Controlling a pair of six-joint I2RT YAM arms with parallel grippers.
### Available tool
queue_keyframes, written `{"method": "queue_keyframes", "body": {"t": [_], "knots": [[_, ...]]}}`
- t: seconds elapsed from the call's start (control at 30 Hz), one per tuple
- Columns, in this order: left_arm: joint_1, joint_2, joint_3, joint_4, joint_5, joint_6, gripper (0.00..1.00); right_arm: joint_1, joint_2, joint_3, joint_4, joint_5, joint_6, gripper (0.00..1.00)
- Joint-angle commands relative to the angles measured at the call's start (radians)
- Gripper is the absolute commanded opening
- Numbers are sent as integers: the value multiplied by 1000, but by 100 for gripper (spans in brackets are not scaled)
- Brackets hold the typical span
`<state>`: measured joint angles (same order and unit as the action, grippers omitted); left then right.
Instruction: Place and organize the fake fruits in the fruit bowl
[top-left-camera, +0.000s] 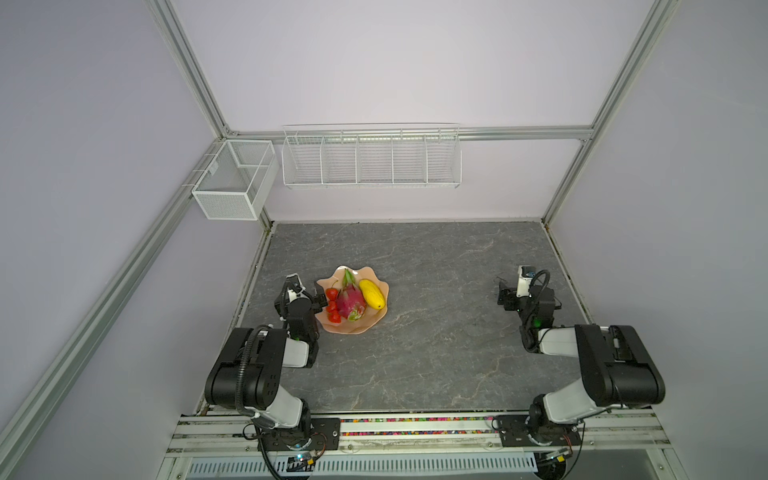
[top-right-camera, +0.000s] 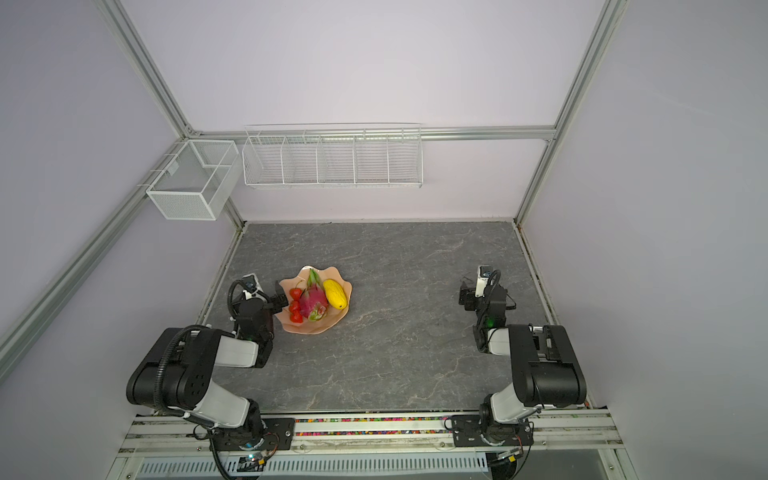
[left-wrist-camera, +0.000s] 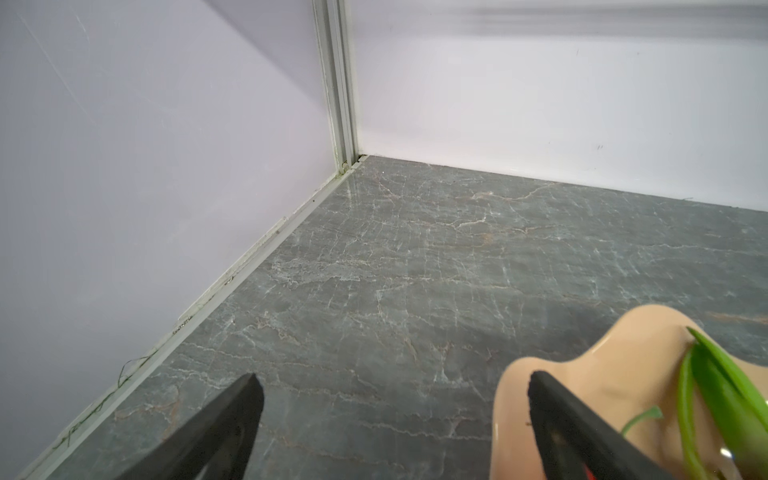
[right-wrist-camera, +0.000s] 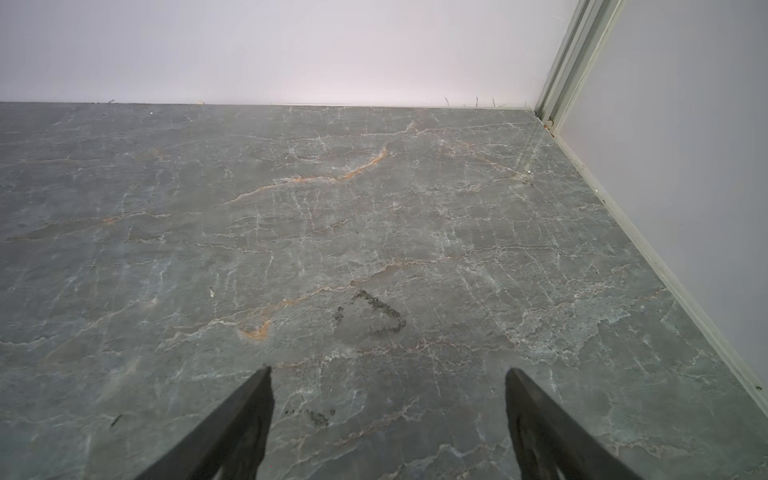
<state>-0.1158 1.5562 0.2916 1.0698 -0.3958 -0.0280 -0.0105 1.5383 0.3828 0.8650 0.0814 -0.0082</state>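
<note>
i find the fruit bowl on the left half of the table, close to its left edge and about midway between front and back. all five pieces lie inside it: the dragon fruit in the middle, the yellow fruit on the side toward the table's centre, and the three strawberries in a row along the rim nearest the left edge. the long axes of the dragon fruit and the yellow fruit both run roughly front to back, the yellow one slanted a little. the left hand sits at the bowl's left rim, just beside the strawberries, jaws wide apart and holding nothing; in the left wrist view one finger overlaps the rim, so the fruit lies from that hand toward the table's centre. the right hand is likewise parted and empty, near the right edge, well apart from the bowl. i judge placement complete, and any tidying falls to the left arm, much the nearer. no brand, label or writing is legible; a dark scuff on the table is not lettering.
</note>
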Motion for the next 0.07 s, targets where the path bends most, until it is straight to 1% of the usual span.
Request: {"method": "queue_keyframes", "body": {"t": [0.0, 0.03], "knots": [[5, 8, 40, -23, -21, 14, 99, 10, -5, 7, -6, 3, -26, 88], [5, 1, 48, -54, -24, 5, 99, 11, -4, 7, -5, 7, -27, 88]]}}
